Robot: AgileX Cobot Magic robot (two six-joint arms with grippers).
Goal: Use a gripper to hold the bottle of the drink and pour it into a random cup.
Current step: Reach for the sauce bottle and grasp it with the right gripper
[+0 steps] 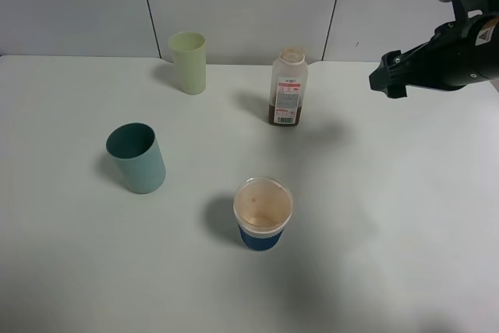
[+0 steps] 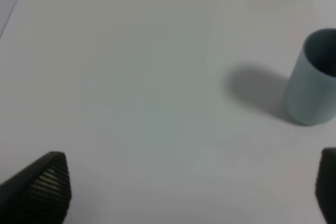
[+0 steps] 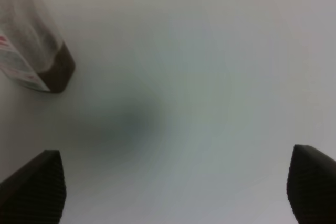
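The bottle of the drink (image 1: 288, 87) stands upright and capless on the white table (image 1: 405, 216), with brown liquid low in it and nothing touching it. The right gripper (image 1: 387, 78) hangs in the air to the right of the bottle and well apart from it, its tip pointing toward the bottle. Its jaws are spread wide: in the right wrist view the two ribbed black fingers (image 3: 37, 190) sit at opposite edges with only bare table between them, and the bottle's base lies outside that gap. It holds nothing and touches nothing. Left of the bottle and slightly further back stands a pale green cup (image 1: 188, 62). In front of the bottle, toward the camera, stands a blue cup (image 1: 263, 216) with a white upper band and brownish marks inside. Further left of the bottle and forward of it stands a teal cup (image 1: 136, 158). The left gripper (image 2: 184, 192) shows only in its own wrist view, jaws likewise wide and empty, over bare table near the teal cup, far from the bottle.
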